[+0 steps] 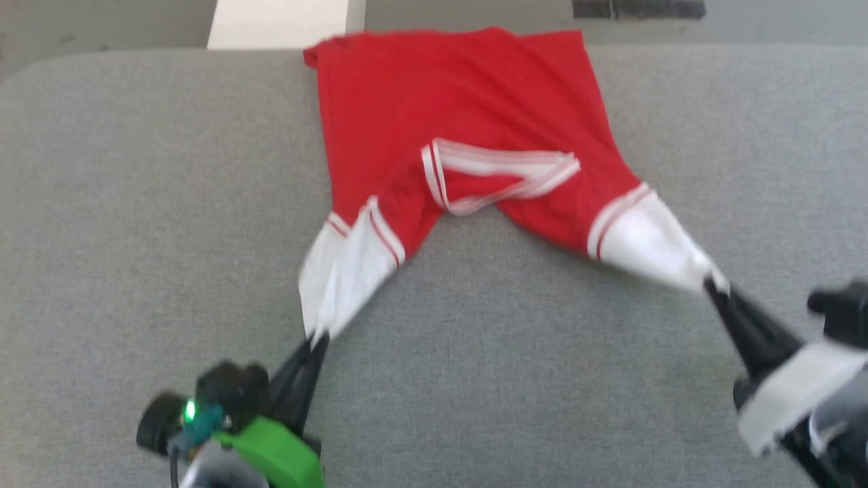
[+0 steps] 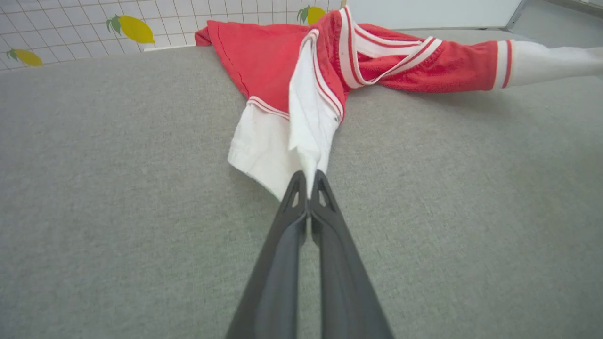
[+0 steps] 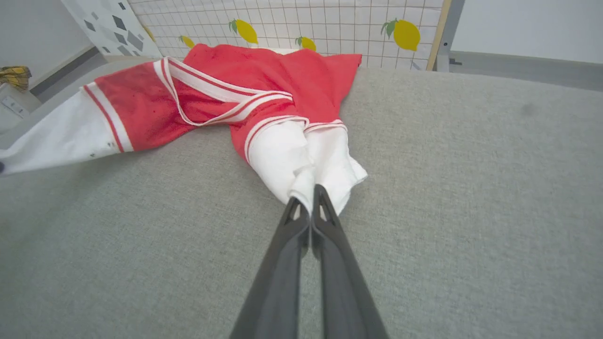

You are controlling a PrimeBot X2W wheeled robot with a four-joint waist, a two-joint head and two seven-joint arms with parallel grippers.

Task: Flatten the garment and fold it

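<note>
The soft red jersey garment with white sleeves and striped trim (image 1: 447,102) lies wrinkled on the grey felt-like table (image 1: 135,203). Behind the garment stands a white tiled panel with yellow lemons (image 3: 330,19). The dark left tool (image 2: 308,176) is clenched on one white sleeve tip of the garment, and the right tool (image 3: 308,195) on the other.

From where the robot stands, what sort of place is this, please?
Probably an indoor robot test area rather than a real home. A grey cloth-covered table holds one jersey, and behind it stands a panel of white tiles with lemon pictures, like a staged backdrop.
</note>
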